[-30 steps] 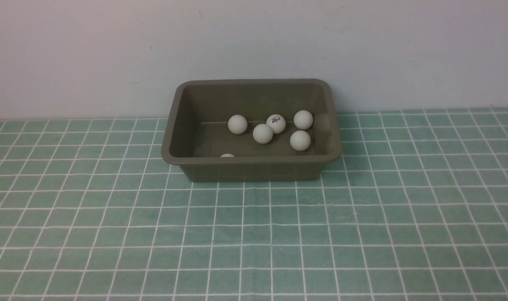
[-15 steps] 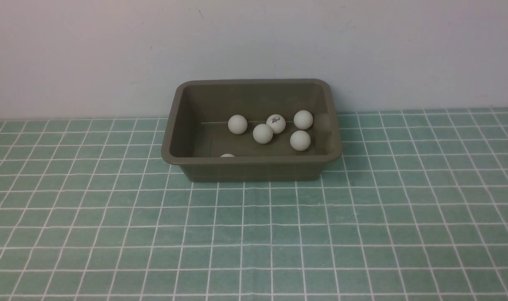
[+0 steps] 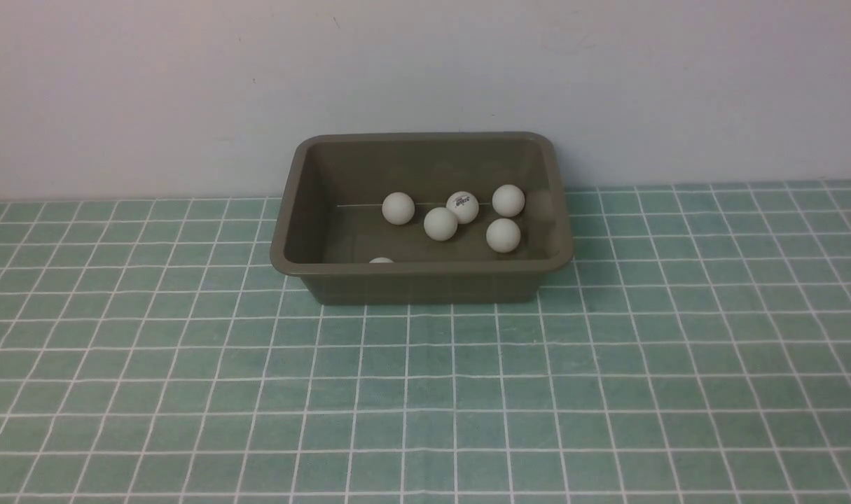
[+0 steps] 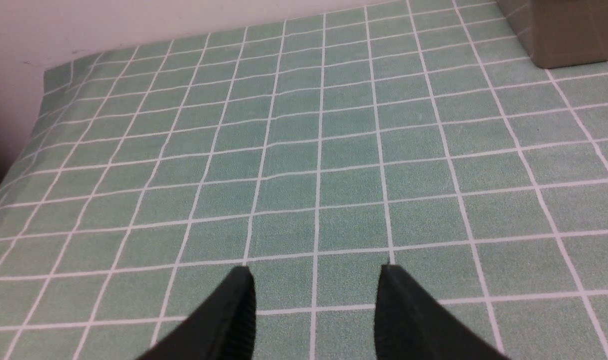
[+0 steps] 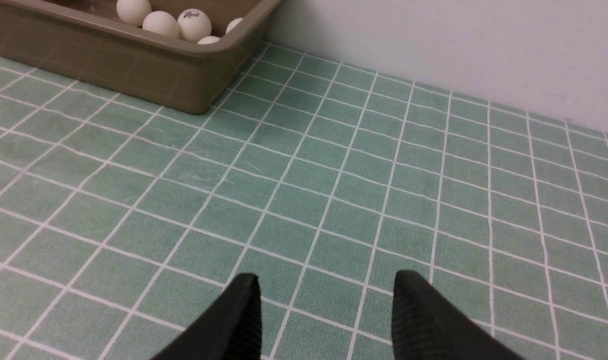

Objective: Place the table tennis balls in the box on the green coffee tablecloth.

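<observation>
**A:** Look at your front view first. The box (image 3: 421, 218) sits on the green coffee tablecloth (image 3: 425, 392) up against the wall (image 3: 425, 70), and you can count five table tennis balls (image 3: 440, 223) on its floor, clustered right of centre, one showing a printed logo (image 3: 462, 203). A sixth ball (image 3: 381, 260) only peeks over the near rim, toward the left. Neither arm shows in that view.

**B:** So where do I find the arms?

**A:** Only in the wrist views. In your left wrist view, the left gripper (image 4: 316, 312) hangs over bare cloth with its two black fingers (image 4: 233, 315) spread apart and nothing between them. All you see of the box there is one lower corner (image 4: 569, 35), and no balls.

**B:** And the right side?

**A:** Your right wrist view shows the right gripper (image 5: 326, 320) likewise over open cloth, fingers (image 5: 419, 320) parted with a clear gap, holding nothing. That camera catches the box's outer wall and rim (image 5: 133, 55), and over the rim you can make out several balls (image 5: 161, 22), the logo one (image 5: 194, 22) among them.

**B:** Any ball outside the box?

**A:** None that you can see in any view; every ball in sight lies inside the box, and both grippers are well apart from it.
</observation>
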`<state>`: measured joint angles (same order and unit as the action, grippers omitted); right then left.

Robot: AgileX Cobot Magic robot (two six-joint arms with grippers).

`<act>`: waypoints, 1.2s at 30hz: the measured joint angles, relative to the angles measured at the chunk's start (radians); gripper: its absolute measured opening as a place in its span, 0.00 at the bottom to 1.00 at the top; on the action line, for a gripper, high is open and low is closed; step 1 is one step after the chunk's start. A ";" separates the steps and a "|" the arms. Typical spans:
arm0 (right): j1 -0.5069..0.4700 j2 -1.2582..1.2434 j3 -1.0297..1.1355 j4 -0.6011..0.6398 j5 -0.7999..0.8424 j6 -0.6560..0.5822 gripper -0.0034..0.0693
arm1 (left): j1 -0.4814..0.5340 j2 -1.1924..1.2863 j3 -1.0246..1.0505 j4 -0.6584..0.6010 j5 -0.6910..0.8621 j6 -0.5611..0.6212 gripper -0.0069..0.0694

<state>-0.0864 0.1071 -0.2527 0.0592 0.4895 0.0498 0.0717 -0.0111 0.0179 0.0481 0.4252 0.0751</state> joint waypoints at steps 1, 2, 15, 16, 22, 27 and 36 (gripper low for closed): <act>0.000 0.000 0.000 -0.015 0.000 0.002 0.51 | 0.000 0.000 0.000 0.000 0.000 0.000 0.48; 0.000 0.000 0.000 -0.023 0.000 0.002 0.51 | 0.000 0.000 0.000 0.000 0.000 0.000 0.48; 0.038 -0.041 0.026 -0.053 -0.010 -0.013 0.51 | 0.000 0.000 0.000 0.000 0.000 0.000 0.48; 0.047 -0.048 0.033 -0.059 -0.012 -0.020 0.51 | 0.000 0.000 0.000 0.000 0.000 0.000 0.48; 0.087 -0.117 0.112 -0.059 -0.023 -0.098 0.51 | 0.000 0.000 0.000 0.000 0.000 0.000 0.48; 0.089 -0.119 0.142 -0.035 -0.021 -0.106 0.51 | 0.000 0.000 0.000 0.000 0.000 0.000 0.48; 0.091 -0.119 0.159 -0.011 -0.017 -0.121 0.51 | 0.000 0.000 0.000 0.000 0.000 0.000 0.48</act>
<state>0.0041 -0.0121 -0.0935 0.0487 0.4723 -0.0715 0.0717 -0.0111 0.0179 0.0481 0.4249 0.0751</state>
